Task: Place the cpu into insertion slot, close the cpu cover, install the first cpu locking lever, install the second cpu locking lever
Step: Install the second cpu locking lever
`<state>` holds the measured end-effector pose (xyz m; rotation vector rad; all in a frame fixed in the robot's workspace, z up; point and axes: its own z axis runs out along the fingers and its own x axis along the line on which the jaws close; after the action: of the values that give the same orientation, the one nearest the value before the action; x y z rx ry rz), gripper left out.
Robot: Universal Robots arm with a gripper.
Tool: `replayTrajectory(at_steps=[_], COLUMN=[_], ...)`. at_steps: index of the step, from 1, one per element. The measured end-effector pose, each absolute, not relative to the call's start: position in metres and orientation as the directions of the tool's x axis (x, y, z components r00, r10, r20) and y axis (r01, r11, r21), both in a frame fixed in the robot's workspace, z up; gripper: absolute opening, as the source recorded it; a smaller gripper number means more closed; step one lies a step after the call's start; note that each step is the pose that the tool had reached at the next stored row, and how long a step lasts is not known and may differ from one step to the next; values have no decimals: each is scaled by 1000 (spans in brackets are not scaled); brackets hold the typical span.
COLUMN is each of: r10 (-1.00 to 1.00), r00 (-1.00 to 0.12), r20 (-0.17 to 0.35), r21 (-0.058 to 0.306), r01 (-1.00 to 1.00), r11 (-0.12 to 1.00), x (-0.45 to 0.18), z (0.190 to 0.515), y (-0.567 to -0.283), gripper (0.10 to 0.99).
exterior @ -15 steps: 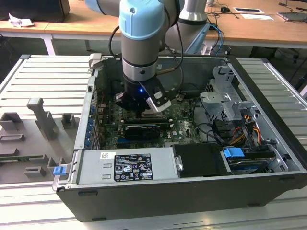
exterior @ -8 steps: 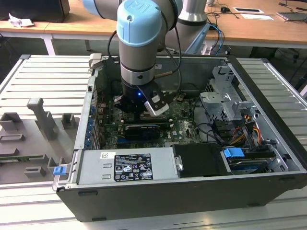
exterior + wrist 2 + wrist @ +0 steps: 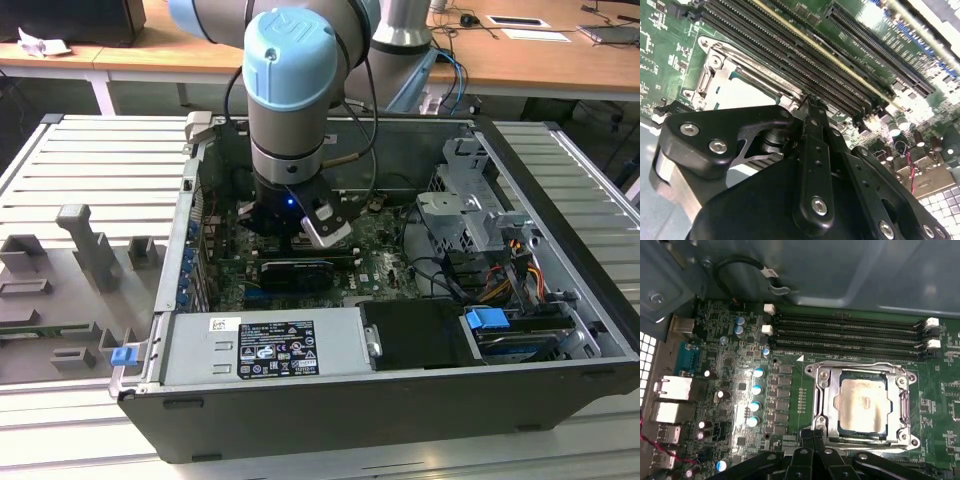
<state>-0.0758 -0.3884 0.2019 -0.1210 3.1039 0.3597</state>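
The small square cpu (image 3: 862, 405) with its pale silver-beige metal top already lies in the dark, metal-rimmed insertion slot (image 3: 826, 410) on the green motherboard (image 3: 795, 390), beside the long black memory slots (image 3: 850, 335). The thin silver cpu cover (image 3: 905, 407) lies flat around the chip, framing it through its central window. The black gripper (image 3: 816, 436) hangs just at the socket's edge, fingers (image 3: 812, 435) drawn together on nothing, probably so the narrow tip can work a locking lever.
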Motion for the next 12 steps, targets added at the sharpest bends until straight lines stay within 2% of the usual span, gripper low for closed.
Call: replayTrajectory(at_steps=[6,12], r10=[-74,-74], r00=[-997,-997], r20=[-27,-27], r21=[266,268], r01=[-78,-78], r11=[961,960], x=[-77,-78], z=[198,207], y=[-389,-390], gripper=[106,106])
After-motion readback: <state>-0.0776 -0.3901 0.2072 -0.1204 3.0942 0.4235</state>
